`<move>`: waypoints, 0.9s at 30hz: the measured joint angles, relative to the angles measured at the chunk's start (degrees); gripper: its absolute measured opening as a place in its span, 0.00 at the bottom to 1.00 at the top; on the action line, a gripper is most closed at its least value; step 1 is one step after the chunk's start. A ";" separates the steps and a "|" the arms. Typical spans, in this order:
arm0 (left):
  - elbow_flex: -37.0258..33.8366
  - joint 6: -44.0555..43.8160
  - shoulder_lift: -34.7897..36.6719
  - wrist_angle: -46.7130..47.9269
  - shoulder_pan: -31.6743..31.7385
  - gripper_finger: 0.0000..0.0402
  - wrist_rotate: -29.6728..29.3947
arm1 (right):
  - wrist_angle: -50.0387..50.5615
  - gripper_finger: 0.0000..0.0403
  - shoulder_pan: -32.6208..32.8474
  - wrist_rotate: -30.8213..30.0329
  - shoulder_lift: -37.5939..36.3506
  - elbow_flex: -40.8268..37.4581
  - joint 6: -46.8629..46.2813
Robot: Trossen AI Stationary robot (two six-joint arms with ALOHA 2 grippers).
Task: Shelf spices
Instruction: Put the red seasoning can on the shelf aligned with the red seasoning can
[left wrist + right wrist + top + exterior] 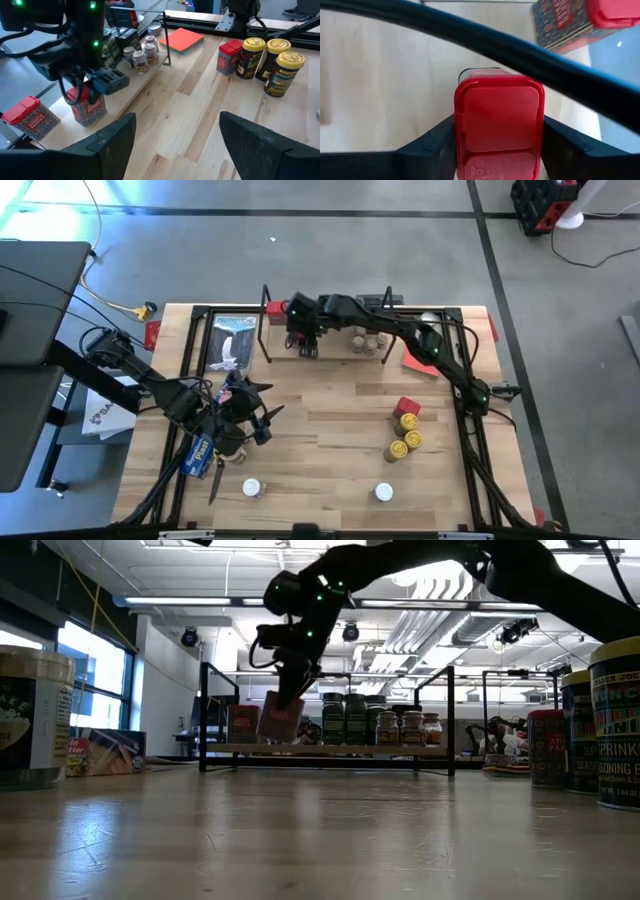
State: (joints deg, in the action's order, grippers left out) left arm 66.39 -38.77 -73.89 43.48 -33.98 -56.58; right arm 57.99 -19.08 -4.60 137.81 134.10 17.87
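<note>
Right end effector (303, 340) is over at the far left end of the shelf (330, 352), pinching a red tin (89, 106) that sits straight below it. The tin is tilted, boxy, with a red lid and patterned sides, just beside another red tin (30, 117). Left end effector (243, 418) hangs spread, near-left over the desk (330, 450).

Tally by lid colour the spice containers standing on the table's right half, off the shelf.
Red tin: 1
Yellow-lidded jars: 3
White- or grey-lidded jars: 2
Total: 6
</note>
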 joint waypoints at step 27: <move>0.02 0.58 -0.02 -1.13 1.81 0.70 0.72 | 5.94 0.64 0.01 -3.72 -21.53 0.39 6.43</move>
State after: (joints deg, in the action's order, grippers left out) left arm 66.41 -38.20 -73.91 42.36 -32.17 -55.86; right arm 63.93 -19.07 -8.32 116.28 134.50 24.30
